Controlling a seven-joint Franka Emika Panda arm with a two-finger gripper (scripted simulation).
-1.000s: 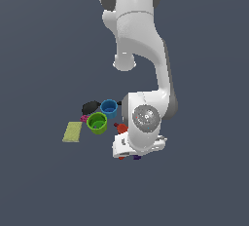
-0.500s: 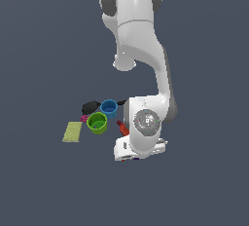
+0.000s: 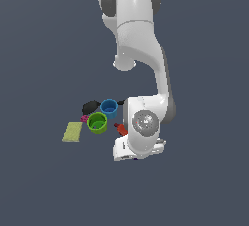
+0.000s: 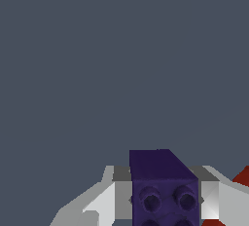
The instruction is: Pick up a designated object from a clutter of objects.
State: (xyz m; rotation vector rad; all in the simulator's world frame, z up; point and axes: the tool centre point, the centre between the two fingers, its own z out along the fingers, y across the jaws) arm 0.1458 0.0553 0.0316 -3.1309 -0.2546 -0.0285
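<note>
The designated object (image 4: pixel 163 183), a dark purple studded block, fills the gap between my two fingers in the wrist view. My gripper (image 4: pixel 165 203) is shut on it, with a grey pad (image 4: pixel 121 201) pressed against each side. In the exterior view the hand (image 3: pixel 137 153) sits low over the floor at the right edge of the clutter. The purple block is almost wholly hidden under the hand there.
On the exterior view's left of the hand lie the red-orange drill (image 3: pixel 119 128), a green cup (image 3: pixel 97 122), a blue cup (image 3: pixel 109 107), a black piece (image 3: pixel 90 106), a tiny pink bit (image 3: pixel 83 118) and a flat yellow-green block (image 3: pixel 72 132). The arm's wrist looms over the drill.
The hand has sunk slightly toward the floor and now covers the purple block that showed just below it a second ago. The clutter has not moved, except for the drill, which has shifted a little.
</note>
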